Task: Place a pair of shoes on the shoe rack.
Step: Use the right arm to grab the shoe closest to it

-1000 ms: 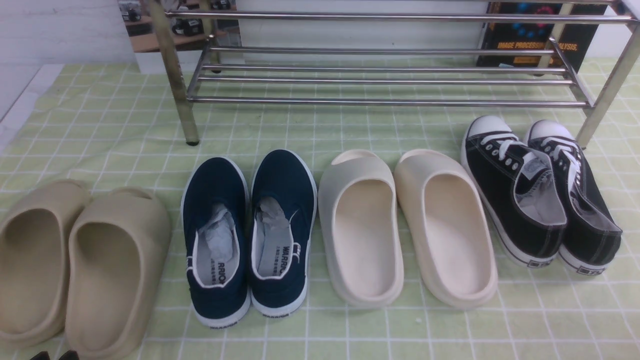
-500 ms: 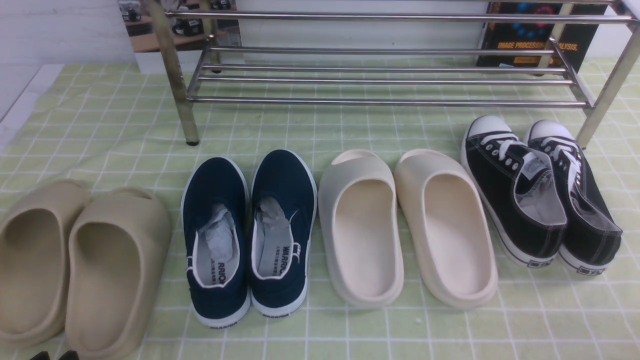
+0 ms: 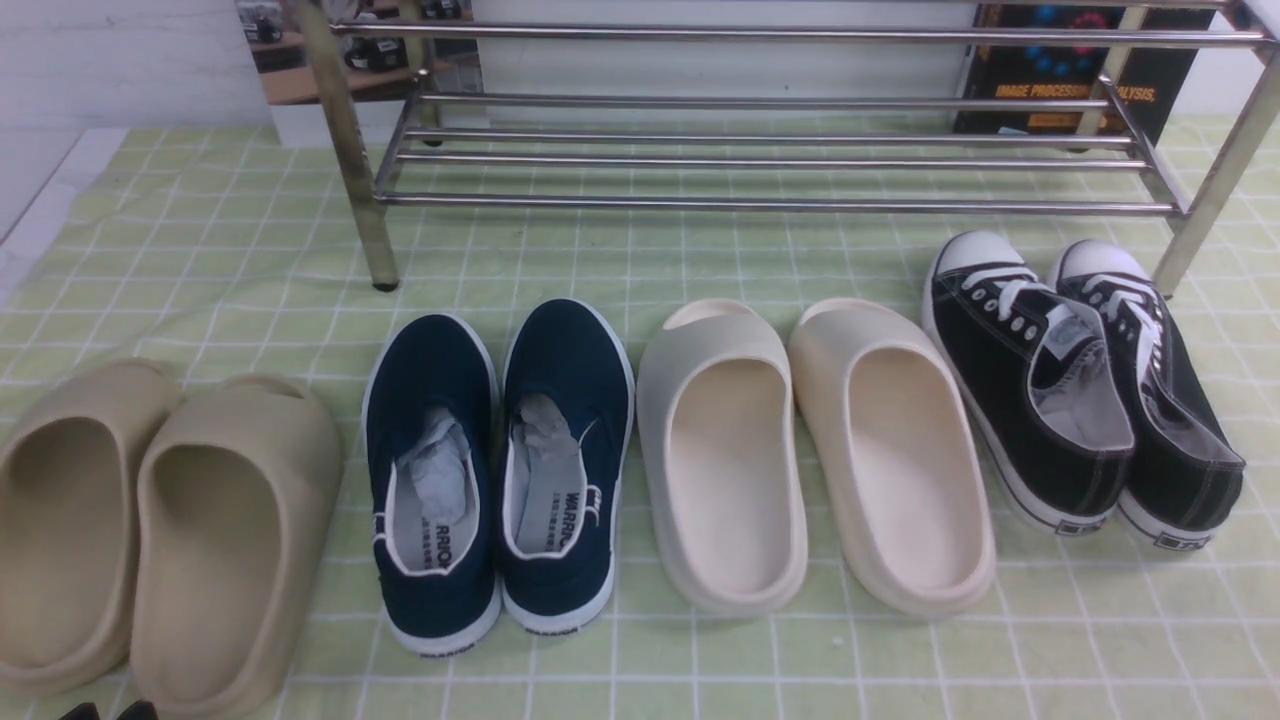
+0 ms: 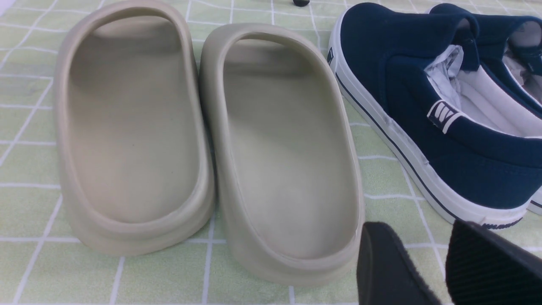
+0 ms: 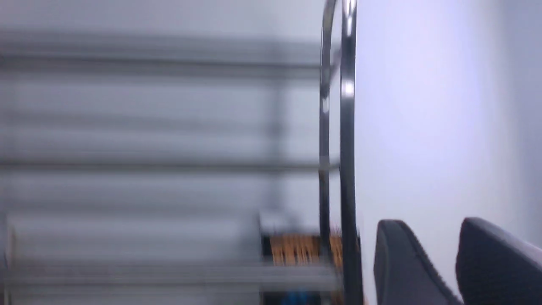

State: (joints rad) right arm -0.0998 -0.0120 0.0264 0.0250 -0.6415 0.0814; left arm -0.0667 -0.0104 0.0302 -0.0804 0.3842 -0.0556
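Note:
The two black canvas sneakers (image 3: 1020, 390) with white laces and toe caps stand side by side on the cloth at the right, toes toward the shoe rack. The second sneaker (image 3: 1175, 420) lies close to the rack's right front leg. The silver tube shoe rack (image 3: 780, 205) stands at the back, and its shelves hold nothing. My left gripper (image 4: 417, 226) is open and empty, low over the cloth between a tan slide and a navy slip-on; its tips show in the front view (image 3: 105, 712). My right gripper (image 5: 432, 222) is open and empty, beside a rack upright (image 5: 347, 148); that view is blurred.
Tan foam slides (image 3: 150, 530) lie at the front left, also in the left wrist view (image 4: 211, 135). Navy slip-ons (image 3: 500, 450) and cream slides (image 3: 810, 450) lie between them and the sneakers. A green checked cloth (image 3: 200, 250) covers the table. A dark book (image 3: 1070, 70) stands behind the rack.

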